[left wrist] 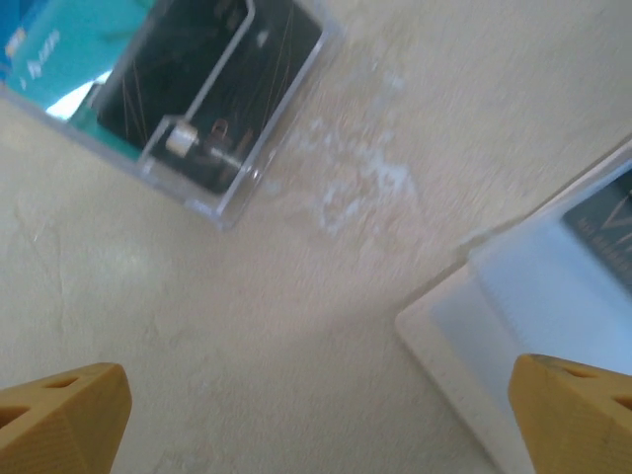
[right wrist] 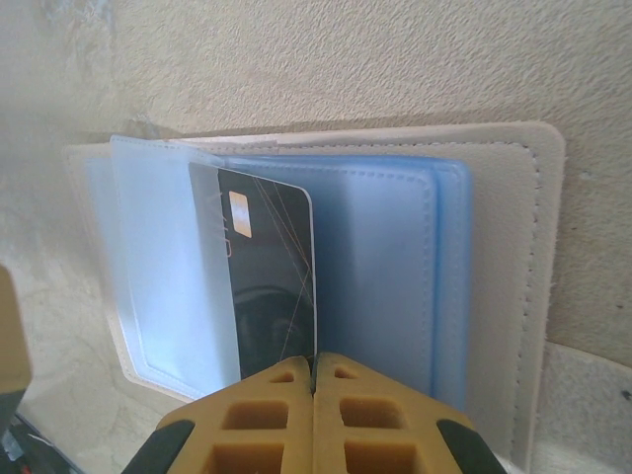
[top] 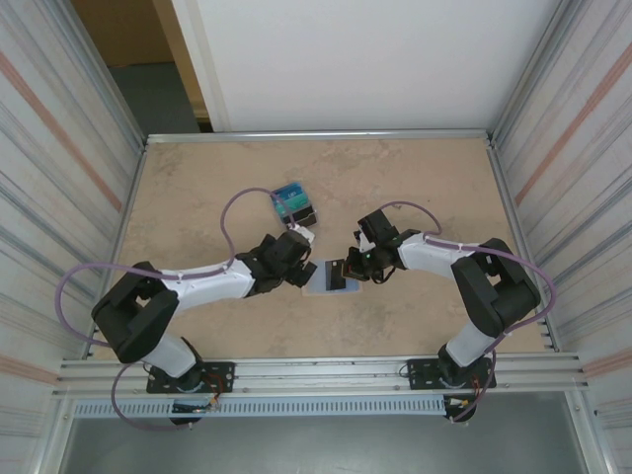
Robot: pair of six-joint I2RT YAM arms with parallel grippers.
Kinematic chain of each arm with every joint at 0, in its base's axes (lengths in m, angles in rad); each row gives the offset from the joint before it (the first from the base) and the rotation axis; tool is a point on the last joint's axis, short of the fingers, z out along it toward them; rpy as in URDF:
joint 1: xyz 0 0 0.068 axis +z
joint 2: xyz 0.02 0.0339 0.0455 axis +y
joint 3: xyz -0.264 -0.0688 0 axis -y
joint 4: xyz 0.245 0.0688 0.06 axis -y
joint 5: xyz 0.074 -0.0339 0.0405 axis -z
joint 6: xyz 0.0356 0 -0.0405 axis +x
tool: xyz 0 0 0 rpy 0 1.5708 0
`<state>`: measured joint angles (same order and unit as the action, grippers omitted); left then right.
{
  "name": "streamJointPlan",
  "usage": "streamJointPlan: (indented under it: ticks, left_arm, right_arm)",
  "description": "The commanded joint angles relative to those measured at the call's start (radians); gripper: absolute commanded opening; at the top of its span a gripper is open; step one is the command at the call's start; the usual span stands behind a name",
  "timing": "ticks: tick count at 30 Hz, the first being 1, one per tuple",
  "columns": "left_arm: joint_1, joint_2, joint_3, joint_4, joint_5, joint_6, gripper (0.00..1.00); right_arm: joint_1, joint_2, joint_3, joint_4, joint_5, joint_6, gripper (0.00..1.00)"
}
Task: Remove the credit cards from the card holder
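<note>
**Right claw closes at the card in the open holder**

Your right claw [right wrist: 314, 395] sits with its two yellow pads pressed together, tips meeting at the near corner of a dark card [right wrist: 272, 276]. From the wrist view you cannot tell whether the pads pinch that edge or merely touch it. The card, with a small pale chip patch near its top, lies inside the card holder [right wrist: 395, 276]. The holder is spread open flat on the tabletop [top: 415, 178], pale blue lining up and a beige stitched border around it. A translucent sleeve [right wrist: 158, 267] covers the left part of the card; the right part shows bare against the blue lining.

Your left claw [top: 296, 259] hangs just beside the holder's opposite edge, its yellow fingers [left wrist: 59, 415] spread wide apart and gripping nothing. One of those fingers hangs over the holder's pale corner, though contact cannot be judged.

From overhead, the holder lies between the two claws, a little nearer than the middle of the tabletop. The pile of credit cards [top: 293, 204] rests on the tabletop beyond the left claw, apart from the holder. It shows teal and blue faces with a dark one on top, and the left wrist view shows a clear plastic rim around that dark face.
</note>
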<state>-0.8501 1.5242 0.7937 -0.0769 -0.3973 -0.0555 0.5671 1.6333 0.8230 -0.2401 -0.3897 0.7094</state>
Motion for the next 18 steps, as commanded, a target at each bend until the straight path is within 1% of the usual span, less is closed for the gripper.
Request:
streamJointPlan:
  ticks: [1, 10, 18]
  left_arm:
    - [0.005, 0.015, 0.044, 0.016, 0.045, 0.033, 0.99]
    - [-0.005, 0.166, 0.132, 0.025, 0.060, 0.088, 0.99]
    - [-0.006, 0.213, 0.148, -0.019, 0.022, 0.094, 0.99]
  right_arm:
    - [-0.004, -0.029, 0.001, -0.041, 0.010, 0.008, 0.00]
    - [-0.004, -0.023, 0.011, -0.060, -0.039, 0.018, 0.00]
    - [-0.009, -0.048, 0.013, -0.104, -0.023, 0.003, 0.00]
